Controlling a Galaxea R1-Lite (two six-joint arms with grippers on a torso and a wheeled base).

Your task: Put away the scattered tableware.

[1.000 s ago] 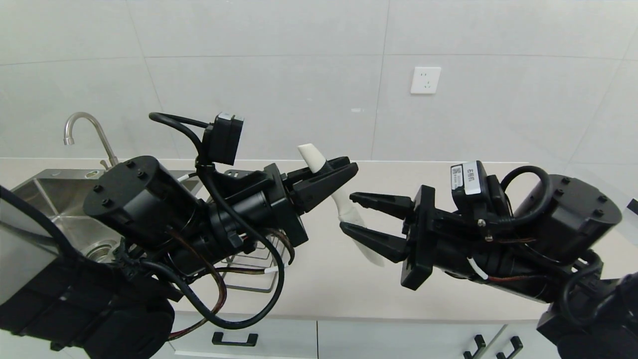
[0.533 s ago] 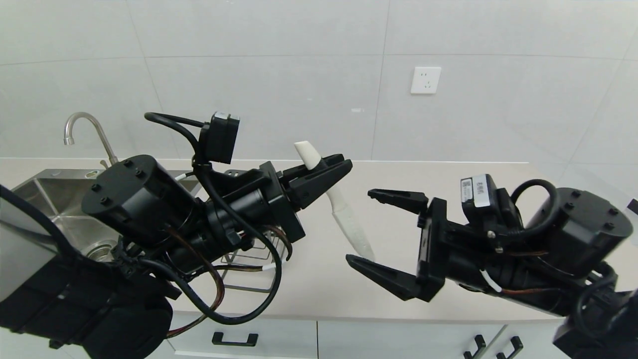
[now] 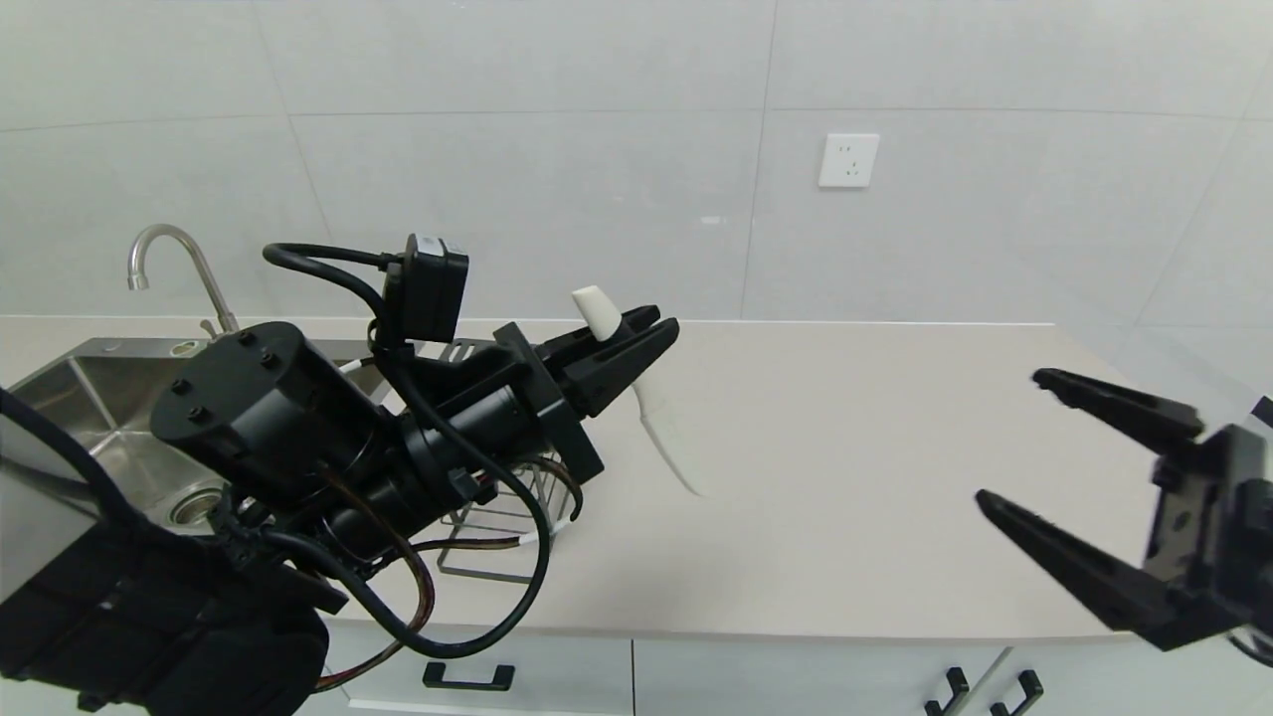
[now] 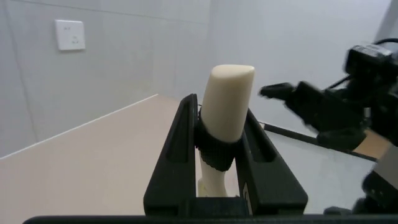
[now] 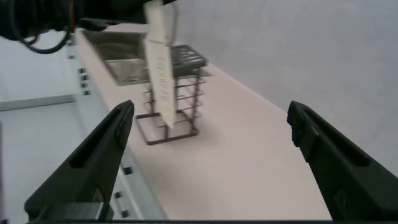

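Where beige counter (image 3: 845,477) meets grey tiled wall (image 3: 597,149), steel sink (image 3: 90,393), wire rack (image 5: 186,57)

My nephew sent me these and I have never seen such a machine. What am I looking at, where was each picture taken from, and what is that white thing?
It is a robot with two black arms, each ending in a two-fingered gripper, at a kitchen counter. The wide picture comes from a camera on the robot's head, looking down over both arms. The other two pictures come from cameras on the wrists, each looking out along its own gripper's fingers.

The left gripper is shut on the handle of a white knife, whose blade hangs down above the counter. The right gripper is open and holds nothing.

On the counter stands a wire rack. Beside it is a steel sink with a tap.
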